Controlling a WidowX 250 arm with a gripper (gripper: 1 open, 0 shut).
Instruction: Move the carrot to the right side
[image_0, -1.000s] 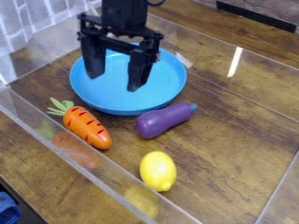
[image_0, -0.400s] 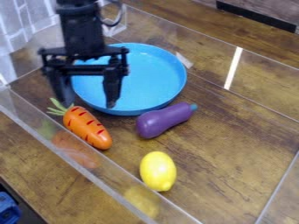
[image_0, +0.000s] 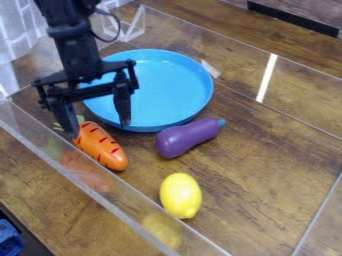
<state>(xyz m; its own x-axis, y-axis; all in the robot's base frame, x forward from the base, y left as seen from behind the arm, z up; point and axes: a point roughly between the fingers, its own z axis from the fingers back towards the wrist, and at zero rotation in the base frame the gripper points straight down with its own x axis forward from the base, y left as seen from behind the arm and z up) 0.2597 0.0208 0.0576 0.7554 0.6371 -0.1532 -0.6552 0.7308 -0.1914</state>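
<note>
A yellow plastic lemon (image_0: 181, 194) sat nearest; beyond it, the ridged orange toy carrot (image_0: 99, 145) lay at the desk's left, my black end effector (image_0: 91, 112) spread wide above it. An off-centre pinch could roll it.

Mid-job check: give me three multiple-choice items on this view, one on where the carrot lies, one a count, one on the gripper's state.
1. Where is the carrot?
A. inside the blue bowl
B. on the table, in front of the bowl's left edge
C. on top of the eggplant

2. How many toy foods are on the table?
A. two
B. three
C. five

3. The gripper is:
A. open, empty, above the carrot
B. shut on the lemon
C. shut on the carrot

Answers: 1 B, it lies on wood; 2 B, carrot, eggplant, lemon; 3 A, the fingers stand apart, holding nothing.
</note>
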